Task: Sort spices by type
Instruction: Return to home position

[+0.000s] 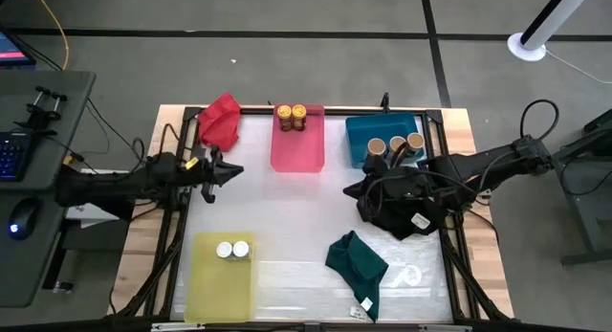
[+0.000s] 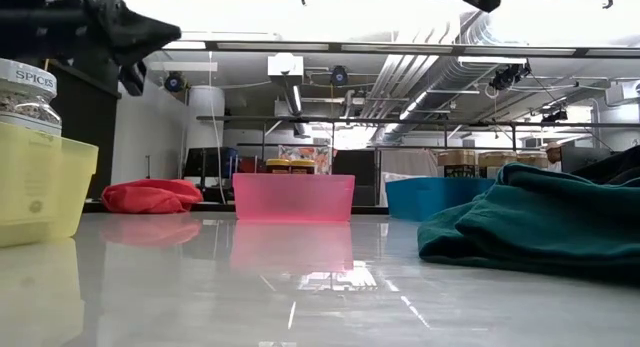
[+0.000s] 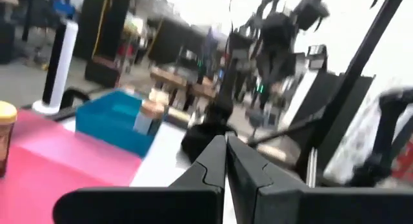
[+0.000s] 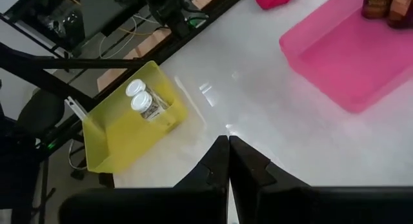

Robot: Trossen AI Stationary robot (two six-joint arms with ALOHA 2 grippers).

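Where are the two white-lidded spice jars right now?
In the high view the white-lidded jars stand side by side in the yellow bin, at the picture's lower left, with the teal cloth to the bin's right.

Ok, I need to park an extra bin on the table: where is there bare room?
The widest bare patch is mid-table, bordered by the pink bin, the yellow bin and the teal cloth. Crowded: the right side, with the black cloth, blue bin and the right arm above.
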